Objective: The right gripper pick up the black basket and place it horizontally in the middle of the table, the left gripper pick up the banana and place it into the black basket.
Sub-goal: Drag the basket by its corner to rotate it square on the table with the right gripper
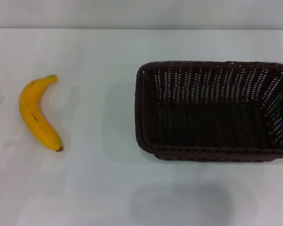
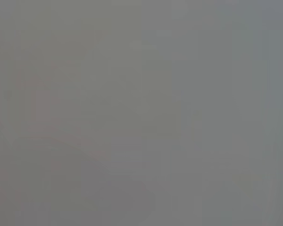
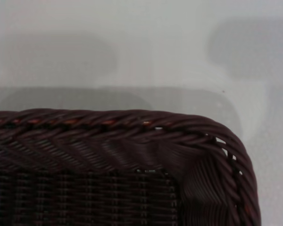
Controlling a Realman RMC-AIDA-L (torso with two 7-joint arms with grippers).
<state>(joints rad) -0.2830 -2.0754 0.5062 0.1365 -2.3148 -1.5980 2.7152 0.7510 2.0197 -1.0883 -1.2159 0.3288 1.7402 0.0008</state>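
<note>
Head view: the banana (image 1: 38, 113) lies on the counter's (image 1: 99, 188) left side, the black basket (image 1: 215, 111) well apart at right; no fingers show. Left wrist view: blank grey. Right wrist view: a basket (image 3: 132, 127) corner on the counter (image 3: 141, 52); finger state cannot be told.

place: a bare test bench or lab-like setup is suggested
surface: a plain white smooth tabletop (image 1: 94, 188) is seen
backdrop: a blank pale wall (image 1: 141, 13) is seen behind it
</note>
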